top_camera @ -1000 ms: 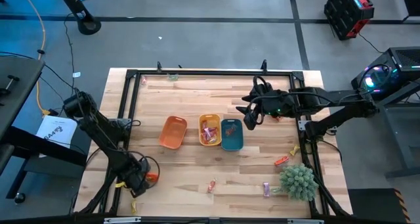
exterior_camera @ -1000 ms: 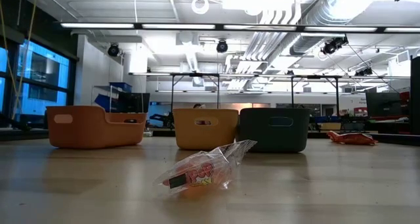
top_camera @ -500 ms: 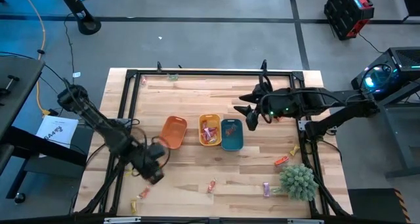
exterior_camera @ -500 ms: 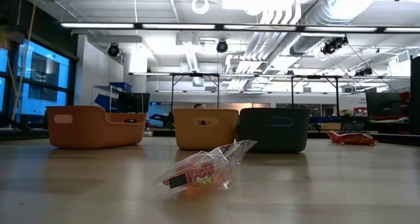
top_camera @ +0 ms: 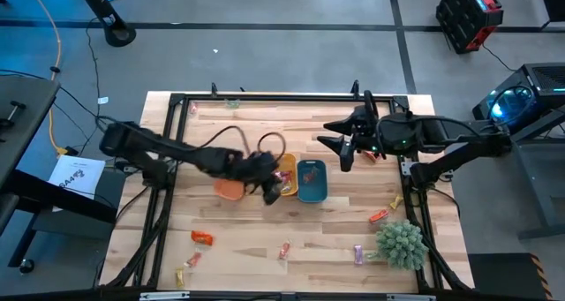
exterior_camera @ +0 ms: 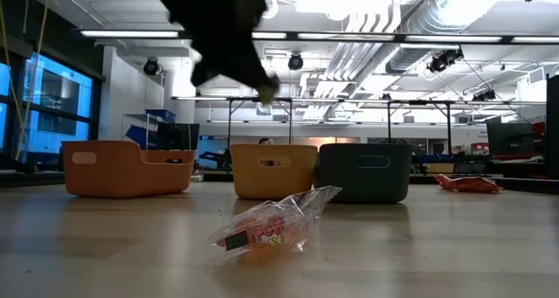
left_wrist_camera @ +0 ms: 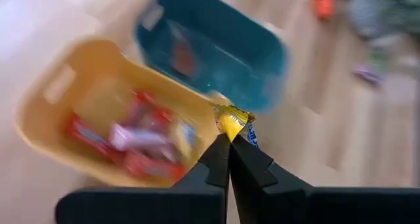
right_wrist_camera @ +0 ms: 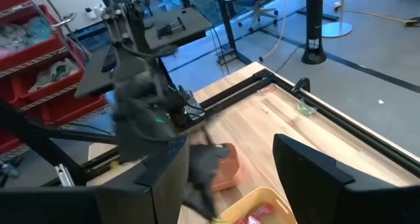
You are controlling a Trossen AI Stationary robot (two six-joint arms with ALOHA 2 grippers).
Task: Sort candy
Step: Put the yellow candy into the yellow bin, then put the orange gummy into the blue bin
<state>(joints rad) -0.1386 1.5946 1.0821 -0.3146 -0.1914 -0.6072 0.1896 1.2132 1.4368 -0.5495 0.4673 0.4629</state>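
The left gripper (top_camera: 272,188) hangs above the yellow tray (top_camera: 282,175), its jaws pinched tight on a yellow-wrapped candy (left_wrist_camera: 231,121). That tray already holds several red-wrapped candies (left_wrist_camera: 134,142), and the teal tray (top_camera: 312,180) sits just beside it. The right gripper (top_camera: 342,151) waits over the bench (top_camera: 265,239) near the teal tray, jaws spread wide and holding nothing.
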